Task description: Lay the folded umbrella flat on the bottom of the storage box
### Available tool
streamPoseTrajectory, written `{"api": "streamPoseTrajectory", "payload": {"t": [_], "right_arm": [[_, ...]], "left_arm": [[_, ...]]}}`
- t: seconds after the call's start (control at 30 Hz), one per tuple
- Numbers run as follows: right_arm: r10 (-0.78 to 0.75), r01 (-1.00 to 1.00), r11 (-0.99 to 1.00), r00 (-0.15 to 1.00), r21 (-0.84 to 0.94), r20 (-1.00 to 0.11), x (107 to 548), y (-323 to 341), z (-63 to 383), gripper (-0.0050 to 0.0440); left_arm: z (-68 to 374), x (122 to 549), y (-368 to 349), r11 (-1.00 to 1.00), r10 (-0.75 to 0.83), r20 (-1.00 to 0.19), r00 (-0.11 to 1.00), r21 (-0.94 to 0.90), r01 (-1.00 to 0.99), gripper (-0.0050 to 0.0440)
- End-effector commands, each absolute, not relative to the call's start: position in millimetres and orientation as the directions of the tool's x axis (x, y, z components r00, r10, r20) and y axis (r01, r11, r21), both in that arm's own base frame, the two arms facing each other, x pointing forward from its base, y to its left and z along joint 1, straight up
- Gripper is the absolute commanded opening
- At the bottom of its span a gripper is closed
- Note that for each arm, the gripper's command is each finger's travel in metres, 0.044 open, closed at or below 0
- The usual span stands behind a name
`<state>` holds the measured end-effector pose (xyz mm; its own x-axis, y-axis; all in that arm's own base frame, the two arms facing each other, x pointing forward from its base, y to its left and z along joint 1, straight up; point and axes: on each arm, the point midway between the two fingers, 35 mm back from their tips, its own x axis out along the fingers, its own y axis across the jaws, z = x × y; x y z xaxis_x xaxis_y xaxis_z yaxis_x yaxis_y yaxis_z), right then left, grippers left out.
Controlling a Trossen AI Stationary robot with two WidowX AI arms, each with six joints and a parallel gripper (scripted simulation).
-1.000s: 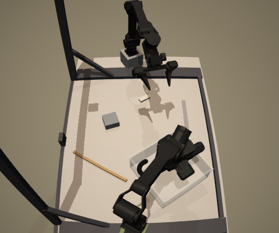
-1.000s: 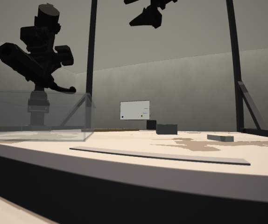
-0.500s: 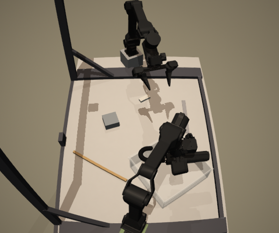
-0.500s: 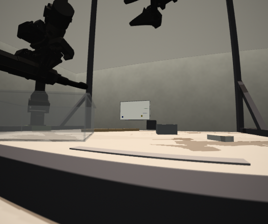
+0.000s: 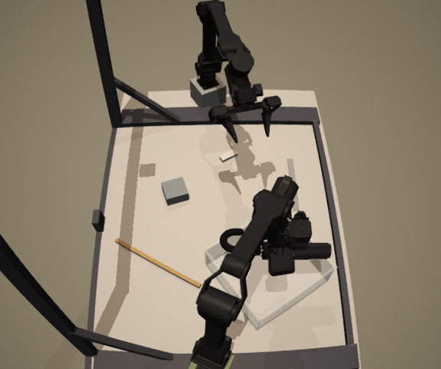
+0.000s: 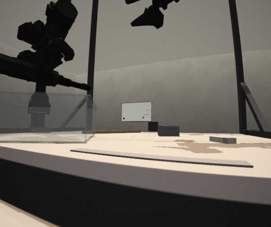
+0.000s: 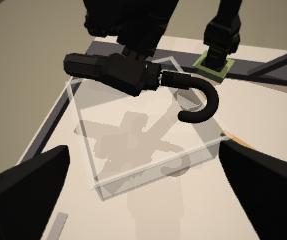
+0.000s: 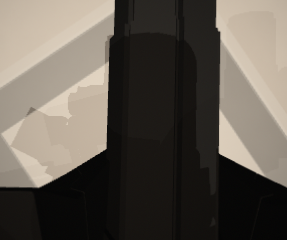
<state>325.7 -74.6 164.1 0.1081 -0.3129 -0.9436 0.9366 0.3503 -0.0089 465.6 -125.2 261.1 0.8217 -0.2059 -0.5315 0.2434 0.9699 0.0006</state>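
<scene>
The folded black umbrella [image 5: 308,250] with a hooked handle [image 5: 228,238] hangs nearly level over the clear storage box [image 5: 272,286], above its rim. My right gripper [image 5: 280,256] is shut on the umbrella's middle. In the side view the umbrella [image 6: 21,69] is just above the box [image 6: 40,117]. The left wrist view shows the umbrella [image 7: 128,75] and its hook [image 7: 203,102] across the far part of the box [image 7: 148,140]. The umbrella [image 8: 160,125] runs down the middle of the right wrist view. My left gripper [image 5: 251,137] is open and empty, high at the far end of the table.
A grey block [image 5: 175,189], a small white block [image 5: 227,156], a wooden stick [image 5: 157,263] and a flat grey strip [image 5: 292,174] lie on the table outside the box. A small dark block [image 5: 97,219] sits at the left rim. Black frame posts stand at the corners.
</scene>
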Motion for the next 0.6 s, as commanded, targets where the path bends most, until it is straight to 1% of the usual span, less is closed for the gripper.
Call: {"api": "streamPoseTrajectory", "payload": {"t": [0.0, 0.2, 0.37, 0.43, 0.57], "right_arm": [[-0.322, 0.937, 0.348, 0.139, 0.019, -0.936, 320.9, -72.2, 167.1, -0.005], [-0.322, 0.937, 0.348, 0.139, 0.019, -0.936, 317.5, -69.8, 157.9, -0.005], [-0.322, 0.938, 0.346, 0.138, 0.019, -0.936, 317.3, -70.5, 157.9, -0.005], [-0.324, 0.937, 0.347, 0.159, 0.039, -0.933, 322.0, -71.1, 166.1, -0.005], [-0.323, 0.937, 0.348, 0.138, 0.018, -0.936, 321.3, -71.9, 159.3, -0.005]], "left_arm": [[273.1, 464.2, -125.3, 0.97, -0.209, -0.508, 0.835, -0.001, 0.243, 0.04], [273.1, 464.2, -125.3, 0.97, -0.209, -0.508, 0.835, -0.001, 0.243, 0.04], [273.1, 464.2, -125.3, 0.97, -0.209, -0.508, 0.835, -0.001, 0.243, 0.04], [273.1, 464.2, -125.3, 0.97, -0.209, -0.508, 0.835, -0.001, 0.243, 0.04], [273.1, 464.2, -125.3, 0.97, -0.209, -0.508, 0.835, -0.001, 0.243, 0.04]]}}
